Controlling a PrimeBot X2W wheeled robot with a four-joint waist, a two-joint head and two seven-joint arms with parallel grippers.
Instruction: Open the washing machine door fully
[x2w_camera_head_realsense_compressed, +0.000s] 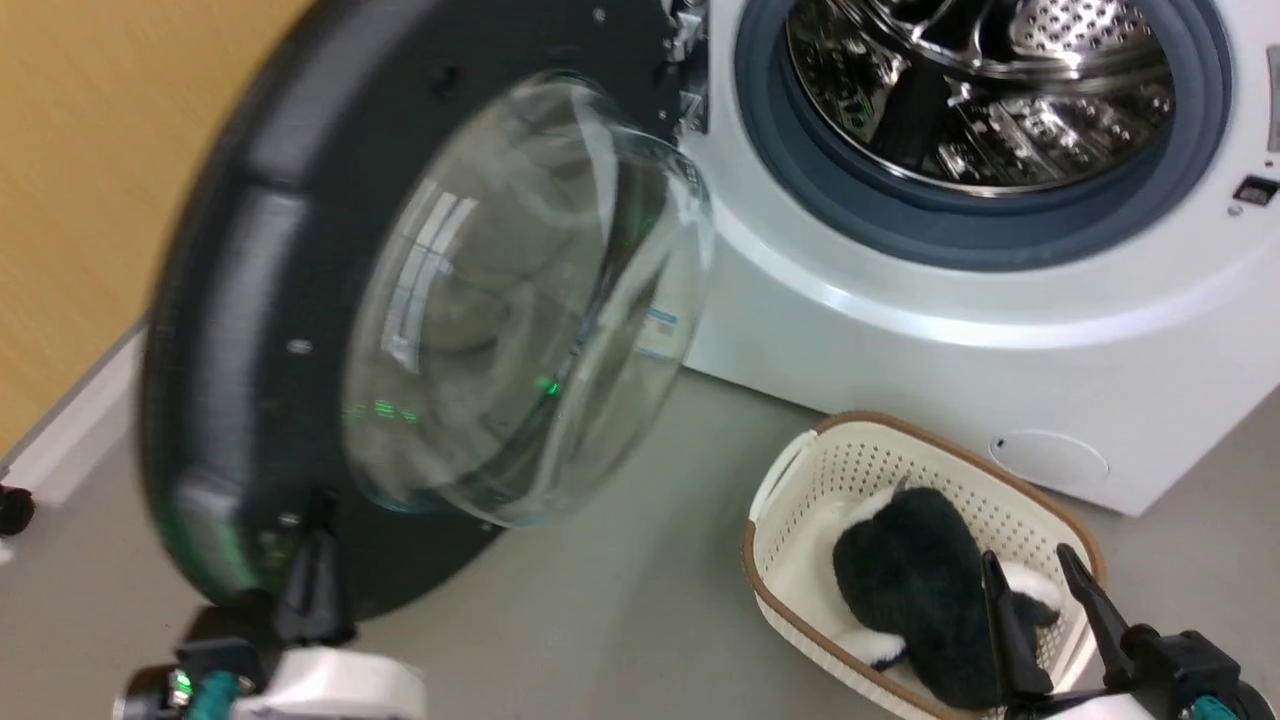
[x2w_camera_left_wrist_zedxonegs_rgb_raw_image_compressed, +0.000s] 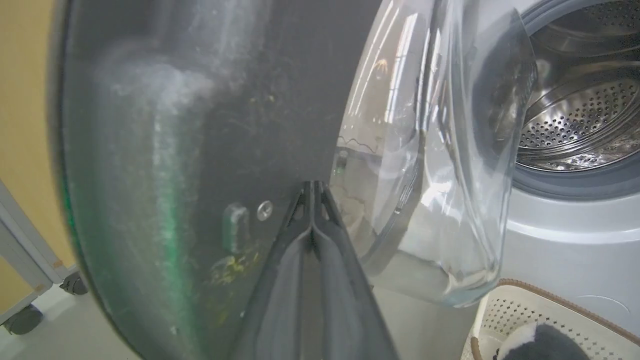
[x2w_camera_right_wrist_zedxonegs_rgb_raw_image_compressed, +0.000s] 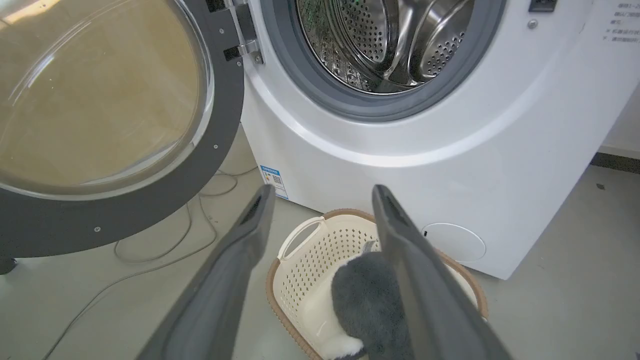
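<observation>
Left hand (x2w_camera_left_wrist_zedxonegs_rgb_raw_image_compressed: 312, 190) clenched, tips against the door's (x2w_camera_left_wrist_zedxonegs_rgb_raw_image_compressed: 200, 125) black inner face, its glass bowl just right. Right hand (x2w_camera_right_wrist_zedxonegs_rgb_raw_image_compressed: 322, 189) released above the basket (x2w_camera_right_wrist_zedxonegs_rgb_raw_image_compressed: 300, 280), machine (x2w_camera_right_wrist_zedxonegs_rgb_raw_image_compressed: 400, 175) beyond.

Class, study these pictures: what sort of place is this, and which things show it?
Likely a laundry area: a white front-loading washing machine, the washing machine door swung open, and a cream laundry basket on the floor.

Grey floor (x2w_camera_right_wrist_zedxonegs_rgb_raw_image_compressed: 550, 310), washing machine (x2w_camera_right_wrist_zedxonegs_rgb_raw_image_compressed: 400, 190) standing on it, cream basket (x2w_camera_right_wrist_zedxonegs_rgb_raw_image_compressed: 310, 260) close by, perhaps two thin cables (x2w_camera_right_wrist_zedxonegs_rgb_raw_image_compressed: 145, 261)
</observation>
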